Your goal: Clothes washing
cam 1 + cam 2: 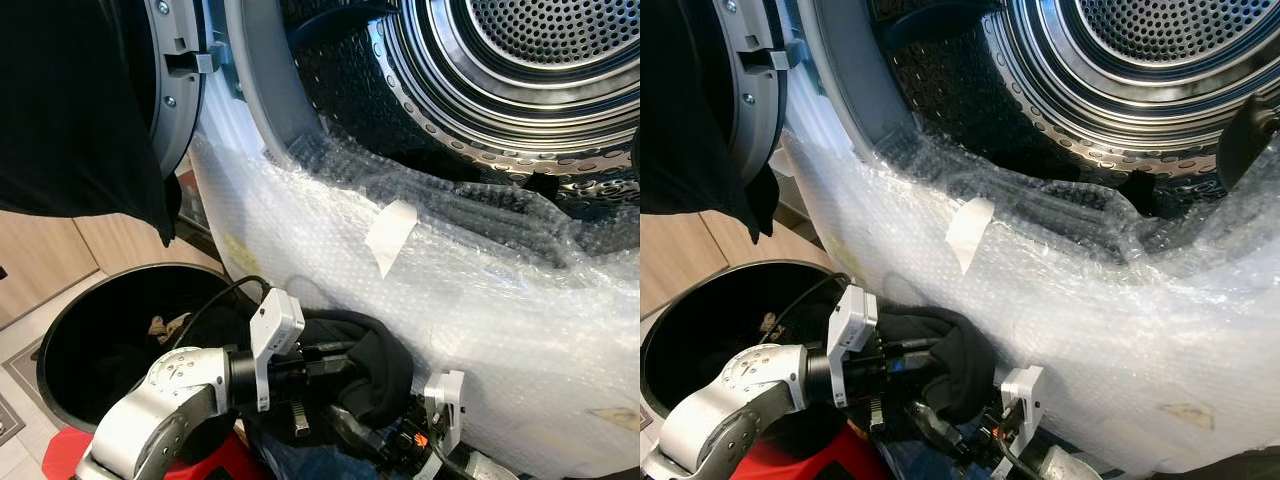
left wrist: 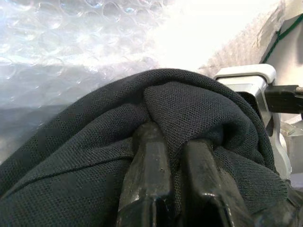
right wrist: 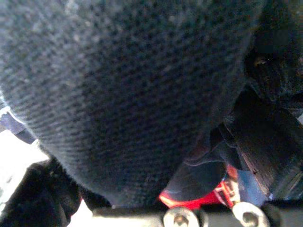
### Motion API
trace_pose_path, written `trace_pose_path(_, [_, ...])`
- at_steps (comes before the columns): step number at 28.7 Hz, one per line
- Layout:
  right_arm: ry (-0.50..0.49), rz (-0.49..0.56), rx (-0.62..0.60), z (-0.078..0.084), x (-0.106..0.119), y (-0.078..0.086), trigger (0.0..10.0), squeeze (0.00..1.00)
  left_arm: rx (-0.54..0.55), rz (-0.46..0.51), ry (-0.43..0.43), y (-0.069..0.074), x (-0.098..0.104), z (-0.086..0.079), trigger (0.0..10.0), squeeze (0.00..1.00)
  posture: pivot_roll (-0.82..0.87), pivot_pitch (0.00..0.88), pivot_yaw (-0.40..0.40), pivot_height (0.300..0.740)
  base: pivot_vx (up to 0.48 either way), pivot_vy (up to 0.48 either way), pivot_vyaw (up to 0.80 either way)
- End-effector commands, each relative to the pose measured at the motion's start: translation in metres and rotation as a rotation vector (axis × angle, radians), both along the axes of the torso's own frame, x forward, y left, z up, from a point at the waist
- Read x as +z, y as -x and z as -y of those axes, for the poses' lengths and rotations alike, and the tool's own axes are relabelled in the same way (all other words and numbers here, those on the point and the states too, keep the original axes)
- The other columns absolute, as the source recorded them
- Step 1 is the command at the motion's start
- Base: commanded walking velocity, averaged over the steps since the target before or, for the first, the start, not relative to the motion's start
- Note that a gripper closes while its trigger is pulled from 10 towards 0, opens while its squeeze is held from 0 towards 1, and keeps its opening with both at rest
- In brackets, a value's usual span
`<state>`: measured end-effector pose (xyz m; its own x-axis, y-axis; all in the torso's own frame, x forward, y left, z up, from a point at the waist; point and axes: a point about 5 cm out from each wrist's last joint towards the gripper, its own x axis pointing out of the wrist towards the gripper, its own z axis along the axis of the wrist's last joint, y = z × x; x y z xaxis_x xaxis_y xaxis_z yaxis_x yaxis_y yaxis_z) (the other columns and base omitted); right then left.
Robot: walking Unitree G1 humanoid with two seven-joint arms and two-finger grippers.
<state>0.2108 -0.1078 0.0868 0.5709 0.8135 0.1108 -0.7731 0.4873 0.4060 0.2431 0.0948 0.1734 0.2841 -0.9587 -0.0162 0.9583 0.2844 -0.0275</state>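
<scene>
The drum [image 1: 520, 60] is glossy, perforated metal. Clear bubble wrap [image 1: 480, 300] with a paper-like tape strip [image 1: 390, 235] covers the washer front. The garment [image 2: 94, 156] is matt, finely knitted dark cloth. The left arm [image 1: 160, 400] is smooth silver; its fingers [image 2: 149, 184] are glossy black.

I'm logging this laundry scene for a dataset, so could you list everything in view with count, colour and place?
Washing machine drum: one, silver perforated metal, upper right, door open.
Machine door: one, grey frame, swung open at upper left.
Bubble wrap: one sheet, clear white, covering the machine's front below the opening.
Tape piece: one, white, stuck on the bubble wrap.
Hanging cloth: one, black, draped at upper left over the door.
Bin: one, black, round, on the floor at lower left, with dark contents.
Black garment: one, held low in front of the machine.
Left gripper: fingers pinched on the black garment.
Right gripper: low, under the garment.
</scene>
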Motion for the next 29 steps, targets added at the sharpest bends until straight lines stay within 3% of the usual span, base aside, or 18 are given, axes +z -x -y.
trace_pose_path(1, [0.02, 0.09, -0.102, 0.019, 0.012, -0.01, 10.0, 0.0, -0.022, 0.009, -0.003, 0.006, 0.002, -0.006, 0.0, 0.0, 0.03, 0.094, -0.041, 0.74, 0.0, 0.0, 0.0])
trace_pose_path(7, [0.02, 0.105, -0.087, 0.026, 0.014, -0.011, 10.0, 0.0, -0.066, -0.021, -0.121, 0.017, -0.003, -0.028, 0.0, 0.0, 0.05, 0.096, -0.05, 0.74, 0.0, 0.0, 0.0])
trace_pose_path(11, [-0.008, 0.119, -0.121, 0.032, 0.019, -0.017, 10.0, 0.0, -0.026, -0.002, -0.177, 0.014, -0.009, -0.03, 0.0, 0.0, 0.05, 0.094, -0.053, 0.74, 0.0, 0.0, 0.0])
trace_pose_path(15, [-0.046, 0.117, -0.14, 0.039, 0.022, -0.017, 10.0, 0.0, 0.051, 0.004, -0.135, 0.01, -0.012, -0.023, 0.0, 0.0, 0.05, 0.092, -0.054, 0.74, 0.0, 0.0, 0.0])
trace_pose_path(22, [-0.043, 0.063, -0.008, 0.049, 0.011, 0.005, 10.0, 0.0, 0.063, -0.036, -0.093, 0.017, -0.017, -0.021, 0.0, 0.0, 0.05, 0.095, -0.058, 0.74, 0.0, 0.0, 0.0])
trace_pose_path(25, [-0.035, 0.041, -0.035, 0.055, 0.005, 0.008, 10.0, 0.0, 0.069, -0.059, -0.116, 0.021, -0.025, -0.022, 0.0, 0.0, 0.05, 0.098, -0.06, 0.74, 0.0, 0.0, 0.0])
trace_pose_path(29, [-0.135, 0.068, -0.044, 0.052, 0.017, 0.003, 10.0, 0.0, 0.084, -0.07, -0.16, 0.02, -0.04, -0.02, 0.0, 0.0, 0.04, 0.093, -0.058, 0.74, 0.0, 0.0, 0.0])
